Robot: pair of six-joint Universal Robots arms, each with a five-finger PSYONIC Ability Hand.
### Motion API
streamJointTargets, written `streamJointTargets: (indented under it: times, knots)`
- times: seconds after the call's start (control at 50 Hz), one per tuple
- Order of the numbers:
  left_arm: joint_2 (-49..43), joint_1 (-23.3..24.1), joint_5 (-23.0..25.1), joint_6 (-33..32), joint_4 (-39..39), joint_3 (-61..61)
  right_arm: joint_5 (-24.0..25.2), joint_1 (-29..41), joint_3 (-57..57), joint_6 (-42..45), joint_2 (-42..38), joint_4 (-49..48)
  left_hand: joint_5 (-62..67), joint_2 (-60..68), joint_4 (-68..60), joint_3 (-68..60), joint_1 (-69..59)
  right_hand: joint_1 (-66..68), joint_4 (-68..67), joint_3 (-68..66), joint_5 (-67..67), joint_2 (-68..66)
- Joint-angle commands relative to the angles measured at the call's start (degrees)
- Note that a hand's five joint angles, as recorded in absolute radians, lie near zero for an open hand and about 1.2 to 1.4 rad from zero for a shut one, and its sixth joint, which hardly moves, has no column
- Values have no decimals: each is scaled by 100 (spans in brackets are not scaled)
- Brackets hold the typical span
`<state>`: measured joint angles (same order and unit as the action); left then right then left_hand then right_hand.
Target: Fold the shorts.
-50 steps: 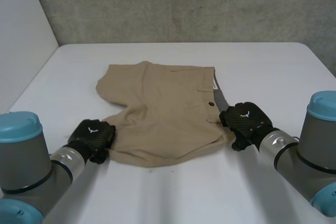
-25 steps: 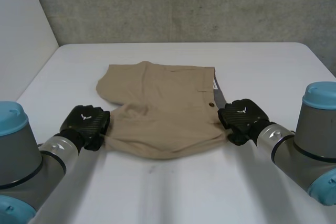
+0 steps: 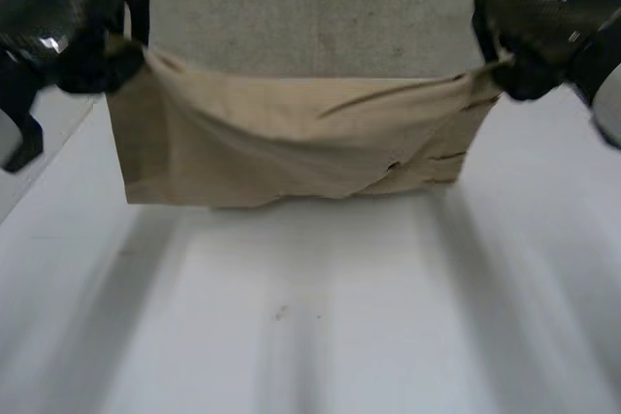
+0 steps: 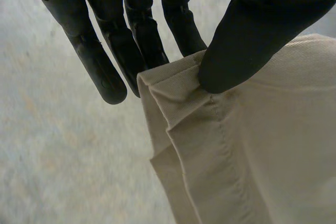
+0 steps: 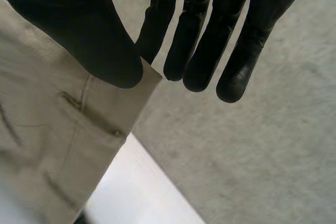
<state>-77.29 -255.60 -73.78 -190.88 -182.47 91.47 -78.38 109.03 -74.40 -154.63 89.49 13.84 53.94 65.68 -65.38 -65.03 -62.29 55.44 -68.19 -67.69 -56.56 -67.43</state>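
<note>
Shorts hang stretched wide between both hands over the white bench. The left hand pinches one top corner between thumb and straight fingers. The right hand pinches the opposite top corner the same way.

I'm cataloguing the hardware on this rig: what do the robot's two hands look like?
The left hand and right hand are both glossy black, each with a small white emblem on its back. The fingers are slim with rounded tips. The thumb is broader and smooth, in the same plain black.
</note>
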Motion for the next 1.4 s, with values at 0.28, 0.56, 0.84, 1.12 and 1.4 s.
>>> streamJointTargets:
  times: [0.28, 0.56, 0.84, 1.12, 1.4]
  knots:
    - [-3054, 72, -22, -380, 915, -885, -169, 444, 444, 355, -2163, 752, 1221, 1047, -1078, -1112, -1386, 2456, -1181, -1231, -1344, -1257]
    - [-3170, 283, -383, -582, 950, -665, 217, 207, 514, -164, -2234, 1586, 1154, 980, -1011, -1045, -1319, -2196, 3471, 3421, 3308, 3395]
    - [-2968, 283, -383, -617, 950, -516, 683, 23, 918, -533, -2700, 2395, 1103, 929, -960, -995, -1269, -2517, 3792, 3742, 3629, 3716]
    - [-3266, 274, -365, -652, 792, -612, 561, 49, 1401, -498, -3192, 1712, 1405, 1231, -1262, -1296, -1570, 2456, -1181, -1231, -1344, -1257]
    - [-2405, 450, -1542, -899, -2862, -2599, -590, 391, 1913, -525, -1814, -3893, 1606, 1432, -1462, -1497, -1771, 2456, -1181, -1231, -1344, -1257]
